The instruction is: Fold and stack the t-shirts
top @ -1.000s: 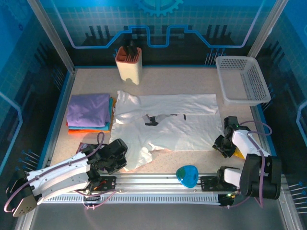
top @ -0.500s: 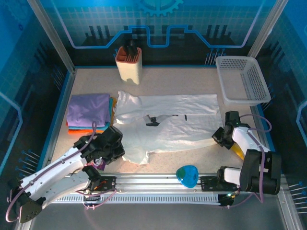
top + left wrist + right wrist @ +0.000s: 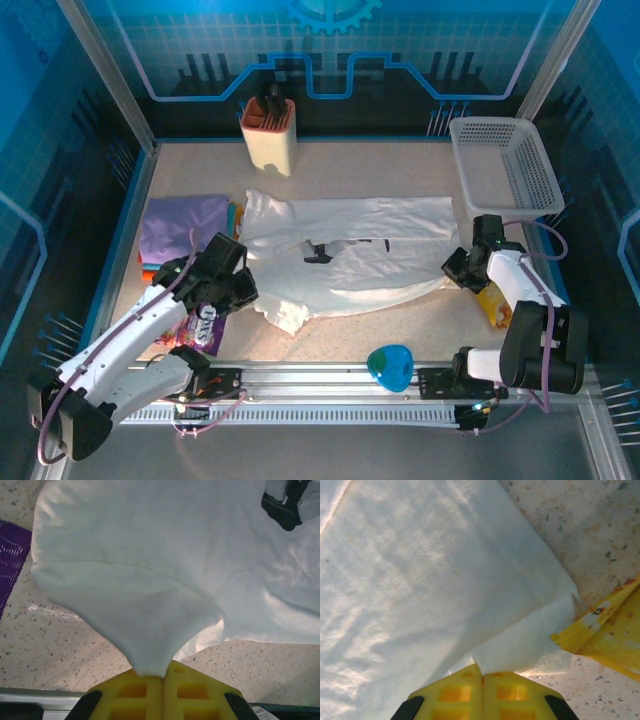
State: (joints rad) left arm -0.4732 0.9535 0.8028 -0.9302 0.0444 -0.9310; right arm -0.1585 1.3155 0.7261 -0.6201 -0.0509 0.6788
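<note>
From above, the white t-shirt lies mid-table beside the folded stack, and its near hem is held by the left gripper and the right gripper. In the left wrist view the jaws are closed on only a thin pinch of cloth, which may slip out. In the right wrist view they are also clamped on a corner, and the yellow packet close by could drag along. Compared with one second ago, both corners are farther from the bases.

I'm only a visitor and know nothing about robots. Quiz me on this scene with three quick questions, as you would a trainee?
1. True or false: the left gripper and the right gripper are both shut on the white t-shirt.
2. Where is the white basket? A) far right corner B) near left corner C) middle
3. Fill in: the folded purple shirt lies to the white t-shirt's ____.
Key: 1 true; 2 A; 3 left.
</note>
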